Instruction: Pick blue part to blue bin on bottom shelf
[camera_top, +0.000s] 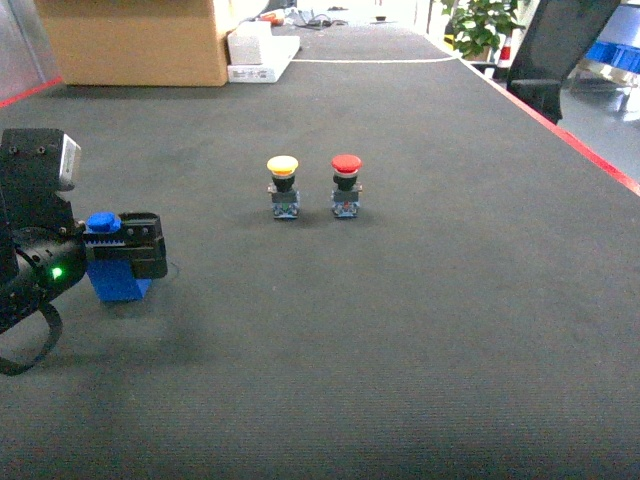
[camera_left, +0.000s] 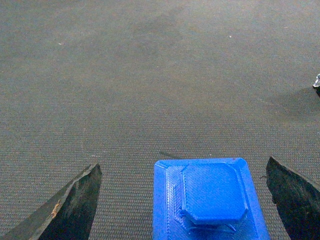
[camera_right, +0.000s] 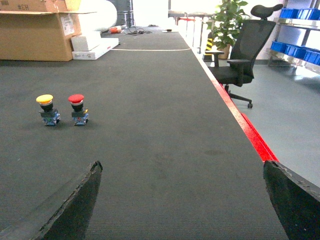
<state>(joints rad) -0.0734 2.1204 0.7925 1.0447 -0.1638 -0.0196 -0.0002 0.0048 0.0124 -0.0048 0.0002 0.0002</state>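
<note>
The blue part (camera_left: 212, 200), a blue block with an octagonal cap, stands on the dark mat between the fingers of my left gripper (camera_left: 183, 164). The jaws are wide open, and the part sits nearer the right finger with a gap on both sides. From the head camera the blue part (camera_top: 118, 285) is at the far left, inside the left gripper (camera_top: 135, 255). My right gripper (camera_right: 182, 165) is open over bare mat with nothing between its fingers. Blue bins (camera_right: 295, 49) sit on a metal rack at the far right; which level is the bottom shelf I cannot tell.
A yellow push button (camera_top: 283, 187) and a red push button (camera_top: 346, 185) stand side by side mid-table. A cardboard box (camera_top: 140, 40) and a white box (camera_top: 255, 50) lie at the far end. A red strip (camera_top: 590, 150) marks the right table edge, and an office chair (camera_right: 240, 55) stands beyond it.
</note>
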